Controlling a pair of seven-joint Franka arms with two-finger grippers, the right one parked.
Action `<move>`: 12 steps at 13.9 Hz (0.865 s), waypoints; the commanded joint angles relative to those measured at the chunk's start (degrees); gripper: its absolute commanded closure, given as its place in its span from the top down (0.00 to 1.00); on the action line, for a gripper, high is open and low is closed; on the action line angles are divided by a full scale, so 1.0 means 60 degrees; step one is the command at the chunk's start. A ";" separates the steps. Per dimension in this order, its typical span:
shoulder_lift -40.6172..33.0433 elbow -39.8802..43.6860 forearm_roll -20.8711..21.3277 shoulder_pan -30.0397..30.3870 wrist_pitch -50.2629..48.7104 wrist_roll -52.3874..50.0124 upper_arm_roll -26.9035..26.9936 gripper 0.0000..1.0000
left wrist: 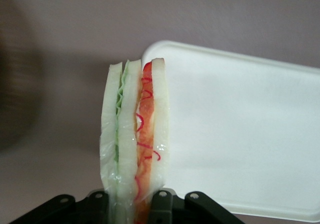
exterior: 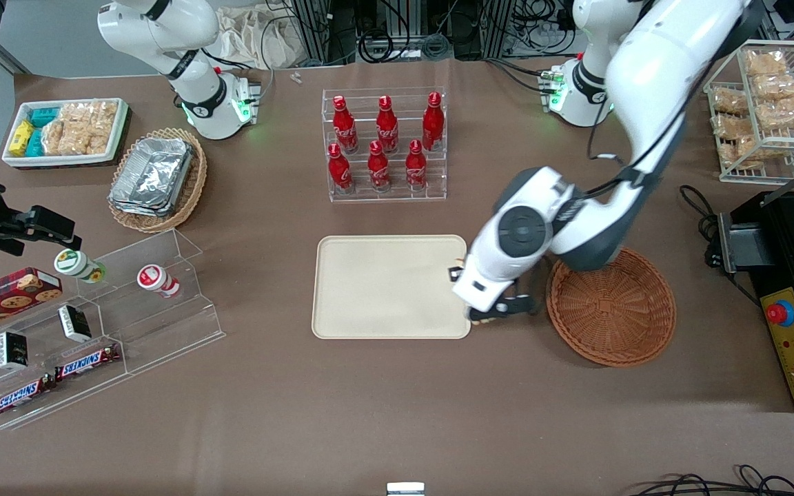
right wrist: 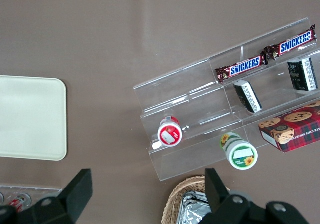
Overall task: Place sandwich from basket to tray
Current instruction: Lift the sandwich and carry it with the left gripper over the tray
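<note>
Left wrist view shows the gripper (left wrist: 134, 204) with its fingers (left wrist: 162, 200) clamped on the sandwich (left wrist: 135, 139), which hangs on edge above the table just at a corner of the tray (left wrist: 240, 139), clear of the basket (exterior: 611, 306). The wedge looks light and soft under a slick clear wrap, so I judge it best pinched gently across its flat bread faces, as here, since a hard squeeze would probably crush the filling. No label shows on the sandwich itself; legible elsewhere are the Snickers bars (right wrist: 240, 66), while the red bottles' (exterior: 378, 165) script is likely Coca-Cola, too small to confirm.
</note>
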 commanded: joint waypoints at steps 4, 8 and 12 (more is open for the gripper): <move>0.0794 -0.0226 0.1137 -0.0725 0.1330 -0.0432 0.0180 0.00; 0.1014 -0.0578 0.1913 -0.0710 0.1493 -0.0388 0.0165 0.08; 0.1044 -0.0550 0.1928 -0.0696 0.1478 -0.0417 0.0165 0.70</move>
